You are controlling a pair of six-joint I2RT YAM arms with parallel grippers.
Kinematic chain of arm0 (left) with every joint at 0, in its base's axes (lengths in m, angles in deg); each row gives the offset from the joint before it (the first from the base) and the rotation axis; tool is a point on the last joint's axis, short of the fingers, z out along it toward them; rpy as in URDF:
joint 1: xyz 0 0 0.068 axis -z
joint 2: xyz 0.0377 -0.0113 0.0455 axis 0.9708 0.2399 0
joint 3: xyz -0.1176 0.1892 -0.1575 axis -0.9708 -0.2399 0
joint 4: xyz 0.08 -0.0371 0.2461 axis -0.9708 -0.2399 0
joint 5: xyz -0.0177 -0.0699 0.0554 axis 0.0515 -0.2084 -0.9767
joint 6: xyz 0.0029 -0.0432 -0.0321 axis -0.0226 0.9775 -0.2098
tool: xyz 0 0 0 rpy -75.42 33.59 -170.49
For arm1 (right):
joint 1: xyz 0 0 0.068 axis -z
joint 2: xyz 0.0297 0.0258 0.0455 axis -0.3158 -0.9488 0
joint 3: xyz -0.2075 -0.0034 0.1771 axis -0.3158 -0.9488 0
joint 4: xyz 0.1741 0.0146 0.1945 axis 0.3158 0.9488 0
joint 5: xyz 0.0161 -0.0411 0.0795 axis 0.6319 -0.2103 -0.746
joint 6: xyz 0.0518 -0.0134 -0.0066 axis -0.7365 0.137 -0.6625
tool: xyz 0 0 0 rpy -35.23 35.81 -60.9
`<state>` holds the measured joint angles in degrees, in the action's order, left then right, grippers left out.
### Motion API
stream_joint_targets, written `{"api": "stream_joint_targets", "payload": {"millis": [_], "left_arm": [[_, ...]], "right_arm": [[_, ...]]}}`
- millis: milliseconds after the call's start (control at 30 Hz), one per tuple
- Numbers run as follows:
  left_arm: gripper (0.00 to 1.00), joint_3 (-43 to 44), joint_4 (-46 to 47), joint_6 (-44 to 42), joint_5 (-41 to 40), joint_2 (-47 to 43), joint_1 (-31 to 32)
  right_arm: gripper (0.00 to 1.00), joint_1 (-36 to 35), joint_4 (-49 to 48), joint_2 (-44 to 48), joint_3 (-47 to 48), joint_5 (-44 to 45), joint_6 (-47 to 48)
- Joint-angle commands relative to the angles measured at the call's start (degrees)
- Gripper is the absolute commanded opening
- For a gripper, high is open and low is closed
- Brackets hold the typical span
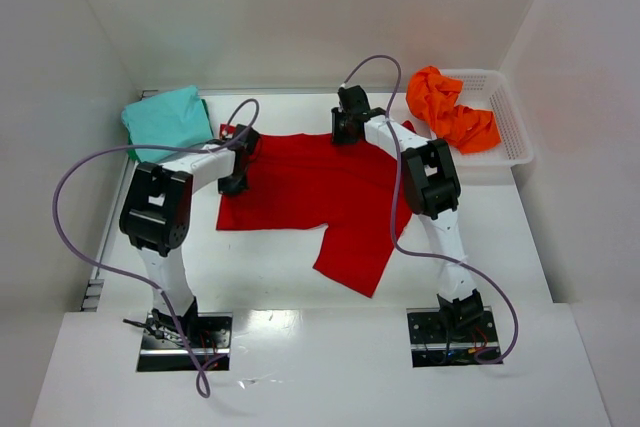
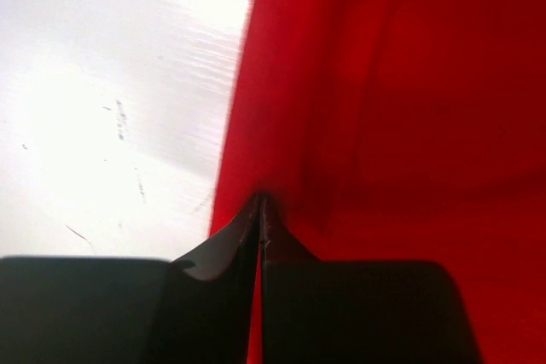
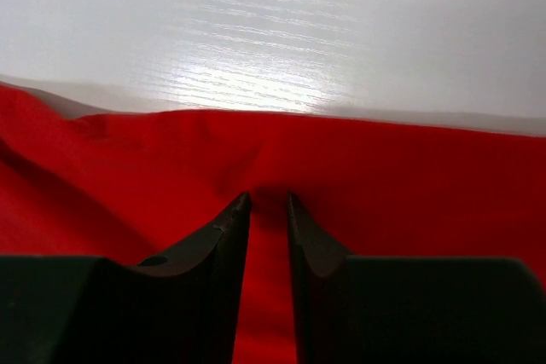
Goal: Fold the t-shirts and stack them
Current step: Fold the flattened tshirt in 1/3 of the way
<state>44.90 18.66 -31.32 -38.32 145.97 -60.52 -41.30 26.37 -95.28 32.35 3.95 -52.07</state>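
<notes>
The red t-shirt [image 1: 300, 187] lies spread on the white table, with one part hanging toward the near edge. My left gripper [image 1: 236, 182] is at its left edge; in the left wrist view the jaws [image 2: 260, 200] are pressed together on the cloth's edge [image 2: 384, 108]. My right gripper [image 1: 347, 132] is at the shirt's far edge; in the right wrist view [image 3: 267, 198] its jaws stand narrowly apart with red cloth [image 3: 409, 168] beneath them. The teal t-shirt [image 1: 165, 119] lies folded at the far left. The orange t-shirt [image 1: 450, 112] lies crumpled in the basket.
A white mesh basket [image 1: 510, 137] stands at the far right against the wall. White walls enclose the table on the left, back and right. Purple cables loop from both arms.
</notes>
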Motion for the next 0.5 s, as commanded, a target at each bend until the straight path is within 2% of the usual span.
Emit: {"api": "stream_joint_targets", "payload": {"millis": [0,233,300,367,467], "left_arm": [[0.05,-1.74,-0.17,-0.62,2.57,-3.18,-4.68],[0.03,-2.79,0.45,-1.67,3.98,-3.81,-9.08],[0.05,-2.79,0.45,-1.67,4.5,-3.8,-9.79],[0.14,-2.79,0.45,-1.67,5.65,-4.41,-9.79],[0.39,-2.27,1.6,-2.72,8.99,-7.93,-9.79]], "right_arm": [[0.27,0.3,0.15,-1.46,2.05,0.79,0.81],[0.23,0.83,0.15,-1.99,1.52,0.79,0.81],[0.23,0.83,0.15,-1.99,1.52,0.79,0.81],[0.23,0.83,0.15,-1.99,1.52,0.79,0.81],[0.23,0.83,-0.38,-2.52,1.52,0.79,0.81]]}}
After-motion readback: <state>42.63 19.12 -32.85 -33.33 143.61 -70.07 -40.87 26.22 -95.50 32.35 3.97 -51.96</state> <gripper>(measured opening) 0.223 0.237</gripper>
